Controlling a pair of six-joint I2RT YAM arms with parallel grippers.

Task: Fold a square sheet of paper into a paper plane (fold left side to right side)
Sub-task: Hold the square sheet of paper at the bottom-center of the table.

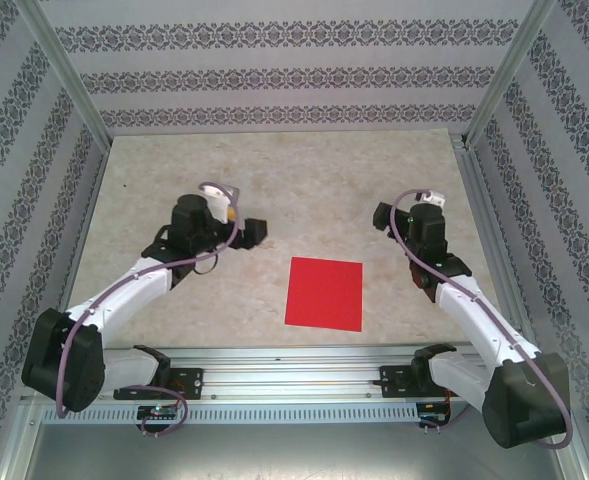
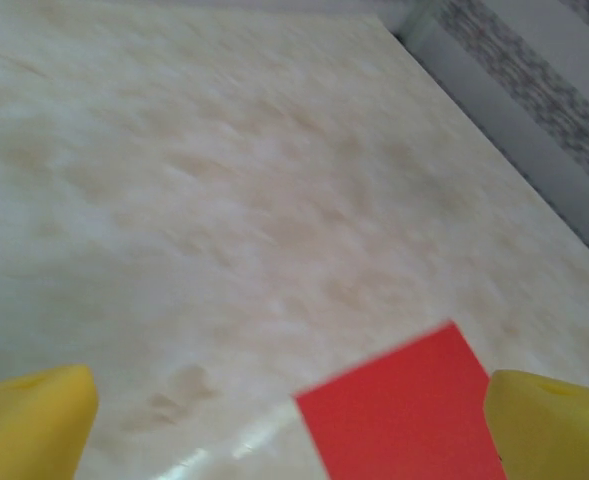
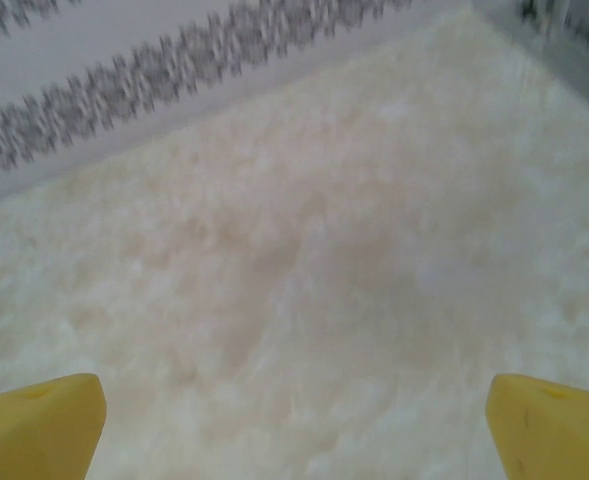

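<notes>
Bright red sheet of paper (image 1: 324, 294) lies flat on the mottled beige tabletop (image 1: 304, 170), near its front edge, between both arms and touching neither. The left arm stretches forward, wrist turned inward, left gripper (image 1: 257, 232) near the sheet's far-left corner, its yellow foam pads (image 2: 29, 420) spread wide. The right gripper (image 1: 382, 214) mirrors it, off the far-right corner, pads likewise wide apart.

sheet of paper (image 1: 323, 293) between both arms
</notes>
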